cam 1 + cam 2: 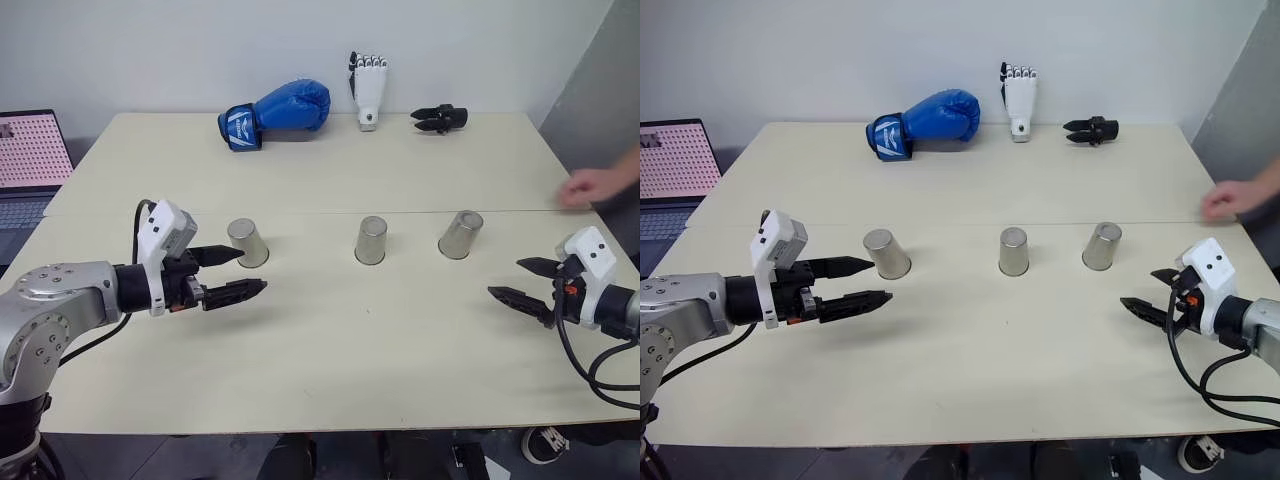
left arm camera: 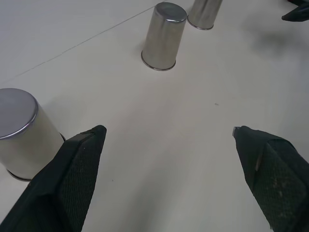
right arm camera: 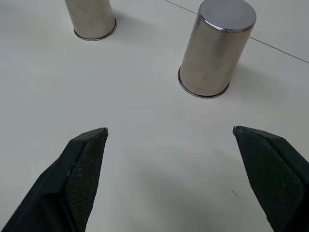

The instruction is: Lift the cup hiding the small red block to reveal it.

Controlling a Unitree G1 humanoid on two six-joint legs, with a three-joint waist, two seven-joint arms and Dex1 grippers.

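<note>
Three small shiny silver metal tumblers stand upside down in a row across the middle of a pale cream bench (image 1: 330, 380). The left cup (image 1: 248, 243) sits just beyond the left gripper (image 1: 236, 272), whose two black fingers are spread apart and empty, pointing toward the middle of the bench. The middle cup (image 1: 371, 240) stands well apart from both arms. The right cup (image 1: 460, 234) lies near the right gripper (image 1: 522, 281), whose black fingers are likewise spread wide with nothing between them, pointing inward from the right edge. All three cups rest rim-down on the bench, untouched. Which of them covers the small red block cannot be told.

Along the far edge of the bench lie a blue boxing glove (image 1: 278, 112), a white robotic hand standing upright (image 1: 367, 89), and a small black gripper part (image 1: 440, 119). A laptop with a pink patterned screen (image 1: 30, 152) sits off the left edge. A person's hand (image 1: 590, 186) rests at the right edge of the bench.
</note>
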